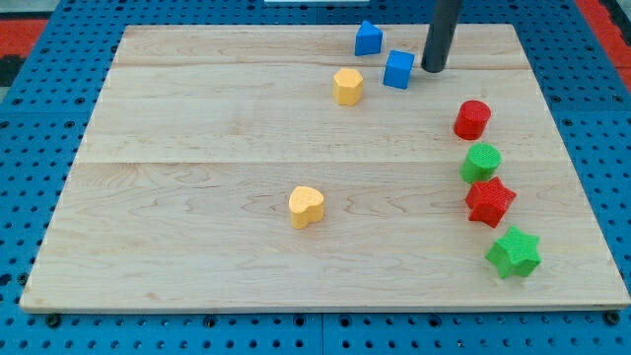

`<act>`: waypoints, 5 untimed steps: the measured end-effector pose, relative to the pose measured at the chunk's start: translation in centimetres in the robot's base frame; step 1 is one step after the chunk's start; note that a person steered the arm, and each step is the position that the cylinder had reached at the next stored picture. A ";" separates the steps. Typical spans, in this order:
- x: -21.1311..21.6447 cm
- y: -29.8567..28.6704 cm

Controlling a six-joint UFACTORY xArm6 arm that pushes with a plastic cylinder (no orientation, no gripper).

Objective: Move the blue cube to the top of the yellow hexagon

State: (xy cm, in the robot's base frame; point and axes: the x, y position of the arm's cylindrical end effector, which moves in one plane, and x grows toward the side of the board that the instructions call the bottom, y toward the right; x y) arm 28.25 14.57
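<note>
Altogether eight blocks are counted on the wooden counter [197, 118]: two blue, two yellow, two red and two green. The blue cube [398, 69] is taken as the landmark. It lies near the view's top edge of the counter, and the yellow hexagon [347, 86] is found just to its left and slightly lower in the view, close by but not touching. A second blue block [368, 38], with a peaked top, is seen above and to the left of the cube, apart from it. Just to the right of the cube, my tip [434, 69] is set down on the counter, very near the cube's right face; whether contact is made cannot be told. No gripper is carried by the rod, so nothing is held.

Below and to the right of the cube, a column of four blocks is laid out: a red cylinder [472, 119], a green cylinder [481, 162], a red star [490, 201] and a green star [514, 252]. Far below and to the left of the cube, a yellow heart [307, 206] lies alone. Nothing is placed between the cube and the hexagon.
</note>
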 end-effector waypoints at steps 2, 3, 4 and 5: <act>-3.1 -4.3; -0.9 -1.8; 2.6 -1.0; 0.9 -3.5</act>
State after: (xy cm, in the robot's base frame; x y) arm 29.13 11.08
